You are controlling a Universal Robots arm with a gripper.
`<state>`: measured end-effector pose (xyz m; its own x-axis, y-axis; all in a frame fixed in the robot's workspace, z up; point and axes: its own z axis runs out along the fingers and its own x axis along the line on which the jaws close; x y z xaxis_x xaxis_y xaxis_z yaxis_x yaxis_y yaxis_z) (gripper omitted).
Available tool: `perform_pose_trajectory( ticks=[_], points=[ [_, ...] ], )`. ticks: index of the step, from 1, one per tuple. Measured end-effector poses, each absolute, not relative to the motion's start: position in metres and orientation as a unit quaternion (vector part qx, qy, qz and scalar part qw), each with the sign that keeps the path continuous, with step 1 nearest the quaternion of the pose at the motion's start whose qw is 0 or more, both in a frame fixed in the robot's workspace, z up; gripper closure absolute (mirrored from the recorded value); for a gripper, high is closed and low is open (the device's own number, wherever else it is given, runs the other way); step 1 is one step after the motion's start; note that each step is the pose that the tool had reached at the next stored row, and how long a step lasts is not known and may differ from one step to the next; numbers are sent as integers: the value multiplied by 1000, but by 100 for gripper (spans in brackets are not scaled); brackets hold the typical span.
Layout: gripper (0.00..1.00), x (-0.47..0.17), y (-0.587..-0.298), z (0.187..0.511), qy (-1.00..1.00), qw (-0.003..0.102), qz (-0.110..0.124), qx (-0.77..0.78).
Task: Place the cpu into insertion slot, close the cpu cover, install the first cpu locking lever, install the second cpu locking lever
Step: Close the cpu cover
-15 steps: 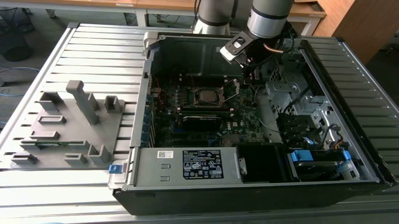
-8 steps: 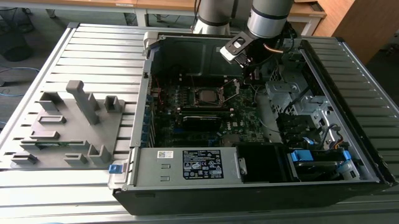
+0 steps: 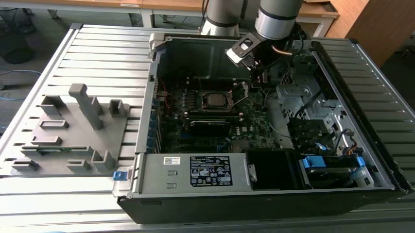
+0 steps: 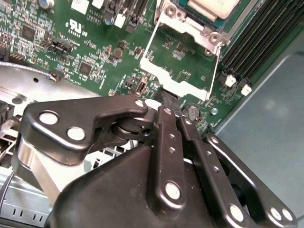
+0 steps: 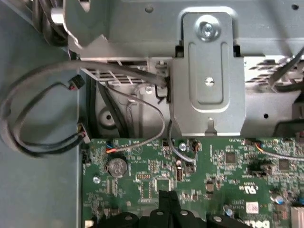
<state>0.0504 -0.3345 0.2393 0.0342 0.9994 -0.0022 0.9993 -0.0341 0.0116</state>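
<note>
Status: the cpu [image 4: 212, 6] is seated in the insertion slot [image 4: 175, 16] and looks flat from here, so I'd call step 1 done.

The cpu cover [image 4: 183, 84] is open. It is swung up off the slot, with green board showing through its window and its free rail toward the gripper [image 4: 167, 100].

The fingers are clenched together with the tip right at that free rail. The rail is not pinched between them, at most touched.

In the exterior view the arm reaches into the open pc case [image 3: 259, 187] on the bench [image 3: 97, 48], with the tip just to the exterior view's right of the slot.

I can't make out the 2 locking levers well enough to say where they sit.

This reads to me as the cover-closing step. My advice for it:
- Load the middle of the free rail. An off-centre push will likely twist a frame this thin.
- Follow the hinge arc. Don't drive straight down.
- Keep the tip off the cpu face and off the small parts on the board around the slot.
- The memory slots [image 4: 256, 33] sit just beside the slot, so mind the linkage on that side.
- The grey cables [image 5: 28, 114] hang near the case wall, so keep the wrist clear of them.
- Go slowly. The frame should land flat around the cpu, not on it.
</note>
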Motion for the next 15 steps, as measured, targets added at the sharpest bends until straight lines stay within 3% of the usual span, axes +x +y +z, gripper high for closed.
perform_pose_trajectory(
  ticks=[15],
  points=[
    [89,11,-335,239,695,11,10,719]
  ],
)
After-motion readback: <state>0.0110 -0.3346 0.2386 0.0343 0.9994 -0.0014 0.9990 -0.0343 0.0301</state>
